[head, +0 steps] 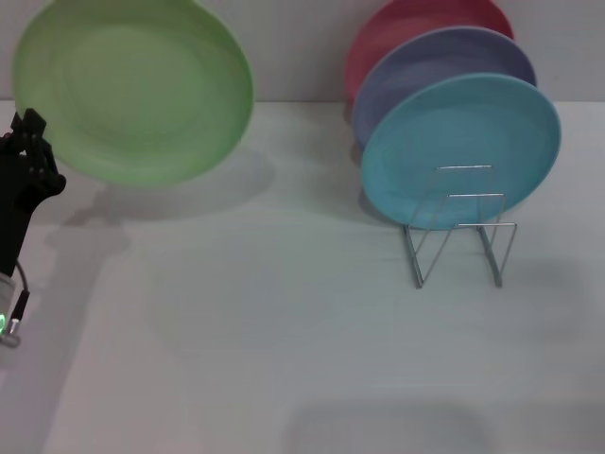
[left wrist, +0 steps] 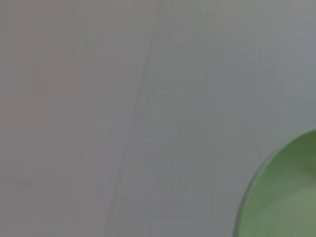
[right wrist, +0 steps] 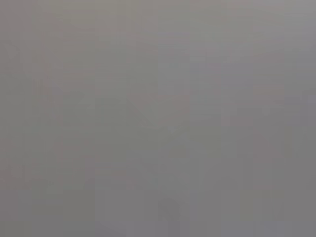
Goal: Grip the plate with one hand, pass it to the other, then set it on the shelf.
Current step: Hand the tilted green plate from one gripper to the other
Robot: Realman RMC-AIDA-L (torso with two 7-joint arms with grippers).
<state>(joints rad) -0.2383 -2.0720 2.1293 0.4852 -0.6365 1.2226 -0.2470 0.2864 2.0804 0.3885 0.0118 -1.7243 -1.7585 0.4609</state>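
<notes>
My left claw (head: 36, 156) sits at about 9 o'clock in the head view, its black fingers at the lower-left rim of the green plate (head: 132, 90), which hangs up off the worktop (head: 284, 322) and throws a shadow below. I judge the claw clenched on that rim, since nothing else seems to carry the plate (the contact itself is partly hidden behind the rim). The left wrist view shows just a green arc of it (left wrist: 281, 197) against plain grey.

Handling, as I judge it: stiff, one piece, prob. light to medium weight, matte so not too slick, but a shallow rim gives little to bite on. Held by one edge, it'll want to swing or slip. It may chip if dropped. For the pass, the best hold looks like the rim opposite my grip, round 3 o'clock on the plate, w/ fingers pinching across the lip.

My right claw isn't in view anywhere; its wrist view is blank grey.

The rack (head: 460, 227) stands at about 3 o'clock, well apart from the green plate. It holds a turquoise plate (head: 460, 142) in front, a lavender plate (head: 444, 66) behind that, and a pink plate (head: 416, 28) at the back, all leaning upright. The wire dividers nearest me look free (that's the likely slot).

The worktop is flat, pale, matte, w/ a light wall behind.
</notes>
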